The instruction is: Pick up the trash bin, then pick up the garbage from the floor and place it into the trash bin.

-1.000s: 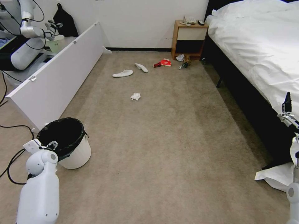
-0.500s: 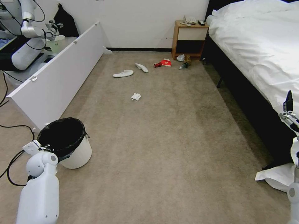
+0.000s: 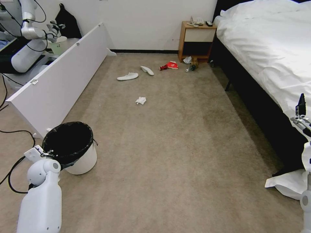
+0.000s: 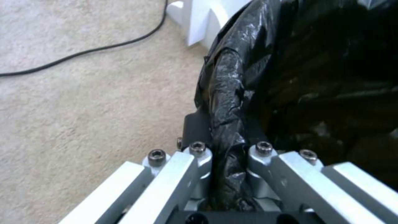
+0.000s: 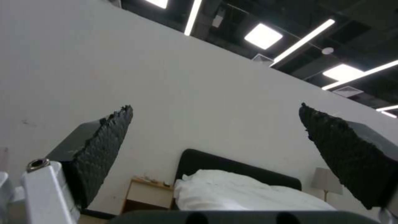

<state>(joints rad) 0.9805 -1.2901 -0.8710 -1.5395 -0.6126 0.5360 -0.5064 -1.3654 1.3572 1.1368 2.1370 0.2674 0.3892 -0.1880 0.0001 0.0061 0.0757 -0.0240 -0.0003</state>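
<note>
Down at my left, I am clamping the left pincer (image 4: 226,165) on the bin (image 3: 85,159), with its fingers (image 4: 198,155) pinching the black liner (image 4: 232,102) folded over the near rim, one finger outside and one inside. Compared with a second ago the bin is sitting slightly further to the right and tilting a touch, so I am judging that the grip is taking hold and the lift is just beginning; the base seems to be touching the floor (image 3: 181,152) or barely leaving it, and I cannot tell which. I am keeping the right pincer (image 5: 215,155) parked up beside the bed (image 3: 269,55), jaws spread wide and holding nothing. Garbage is lying well apart from the bin: a tissue (image 3: 140,100) in mid carpet, two slippers (image 3: 128,76) beyond it, and a red piece (image 3: 171,65) plus a bottle (image 3: 191,67) near the nightstand (image 3: 196,35). Since the hold may be on liner and rim together, I am watching for the bag slipping off as the weight comes up.
</note>
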